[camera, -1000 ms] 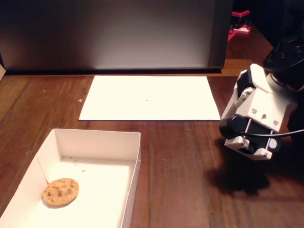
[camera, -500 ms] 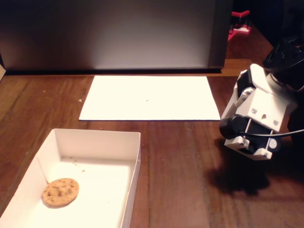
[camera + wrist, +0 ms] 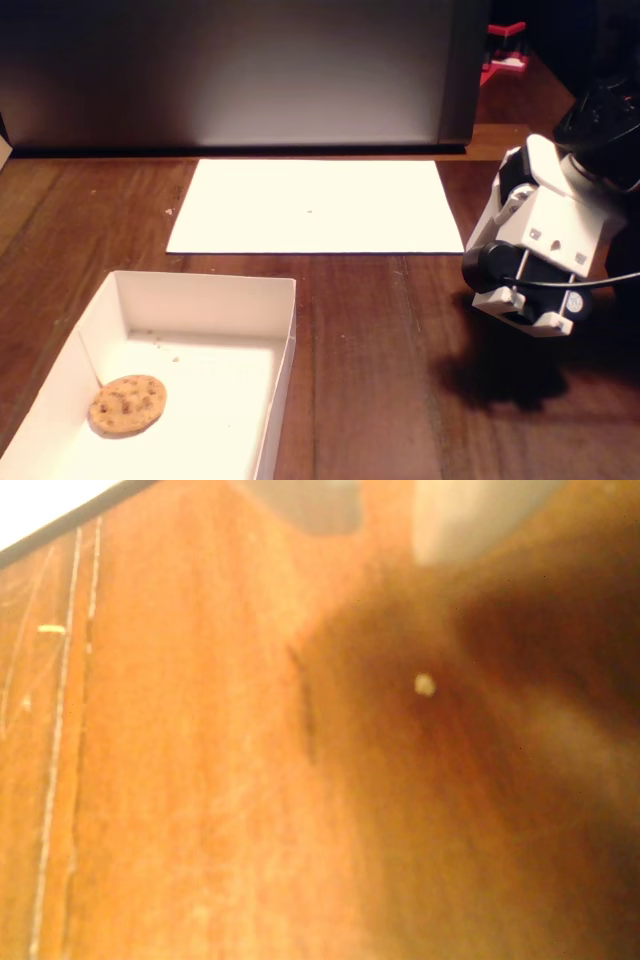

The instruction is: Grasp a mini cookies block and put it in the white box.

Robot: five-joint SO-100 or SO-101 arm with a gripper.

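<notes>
**Cookie lies in the box**

Near the table's (image 3: 380, 330) front-left corner, the mini cookies block (image 3: 127, 404) is seen lying flat inside the white box (image 3: 205, 293). At the right edge the arm (image 3: 545, 240) is held above the wood; whether its fingers are spread cannot be told.

One mini cookies block (image 3: 127, 404) lies inside one white box (image 3: 205, 291), well to the left of the arm's end in the fixed view. One flat white paper sheet (image 3: 315, 206) lies up and left of it. A few crumbs (image 3: 165, 347) dot the box floor. One pale crumb (image 3: 425, 685) shows on the wood in the wrist view.
</notes>
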